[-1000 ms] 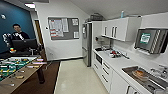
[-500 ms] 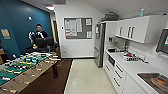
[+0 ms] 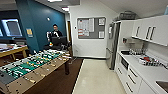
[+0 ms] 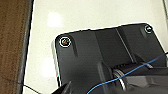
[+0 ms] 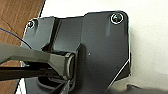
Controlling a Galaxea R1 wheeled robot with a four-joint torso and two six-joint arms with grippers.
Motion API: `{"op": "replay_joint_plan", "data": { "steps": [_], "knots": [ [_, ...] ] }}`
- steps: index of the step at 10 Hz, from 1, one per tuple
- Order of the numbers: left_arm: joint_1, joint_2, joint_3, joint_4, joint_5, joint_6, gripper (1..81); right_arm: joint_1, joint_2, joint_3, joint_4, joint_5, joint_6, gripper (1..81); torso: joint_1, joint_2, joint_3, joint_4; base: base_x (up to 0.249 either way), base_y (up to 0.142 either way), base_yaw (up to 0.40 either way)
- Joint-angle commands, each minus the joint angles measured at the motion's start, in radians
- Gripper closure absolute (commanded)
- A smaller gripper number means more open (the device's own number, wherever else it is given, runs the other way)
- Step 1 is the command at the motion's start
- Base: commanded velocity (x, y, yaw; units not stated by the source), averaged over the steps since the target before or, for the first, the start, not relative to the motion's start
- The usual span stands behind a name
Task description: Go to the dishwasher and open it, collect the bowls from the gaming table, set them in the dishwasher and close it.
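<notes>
- Since a second ago my whole head view has swung: the kitchen run sits further right and the foosball table point(image 3: 32, 67) now takes the left foreground. That is my camera turning as I drive, not the things moving.
- Person with a control rig point(image 3: 55, 33) stands beyond the foosball table, by the teal wall.
- Right side: white cabinets point(image 3: 150, 28) above, a white counter surface point(image 3: 147, 71) with drawers below, a tall steel fridge point(image 3: 112, 45) at the far end of the run. Cream floor point(image 3: 98, 77) leads ahead between carpet and cabinets.
- Dishwasher: I cannot pick out its steel front from here; presumably somewhere along that lower run.
- Yellow-framed gaming table: partly in view at the far left edge, beyond the foosball table. Bowls: not identified in what I see.
- Left hand, right hand: I cannot tell whether either is open or closed; both wrist views look down over floor and carpet edge.
- Progress, judged: very early. Dishwasher not yet reached or opened, no bowl collected; every step remains.
</notes>
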State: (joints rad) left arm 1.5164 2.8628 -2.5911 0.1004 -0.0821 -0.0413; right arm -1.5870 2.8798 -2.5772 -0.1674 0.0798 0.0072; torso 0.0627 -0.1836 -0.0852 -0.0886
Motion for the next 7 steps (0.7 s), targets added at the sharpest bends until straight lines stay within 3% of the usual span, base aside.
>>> {"op": "replay_joint_plan", "data": {
  "steps": [1,7],
  "knots": [
    [-0.049,-0.009,0.0,-0.007,0.042,0.003,1.0,0.054,-0.011,0.0,0.008,-0.045,-0.004,1.0,0.0,0.0,0.0,0.0,0.0,0.0,0.371],
    [-0.048,0.0,0.0,-0.007,0.044,0.003,1.0,0.055,-0.003,-0.007,0.002,-0.043,-0.004,1.0,0.0,0.0,0.0,0.0,0.0,0.0,0.371]
  ]
}}
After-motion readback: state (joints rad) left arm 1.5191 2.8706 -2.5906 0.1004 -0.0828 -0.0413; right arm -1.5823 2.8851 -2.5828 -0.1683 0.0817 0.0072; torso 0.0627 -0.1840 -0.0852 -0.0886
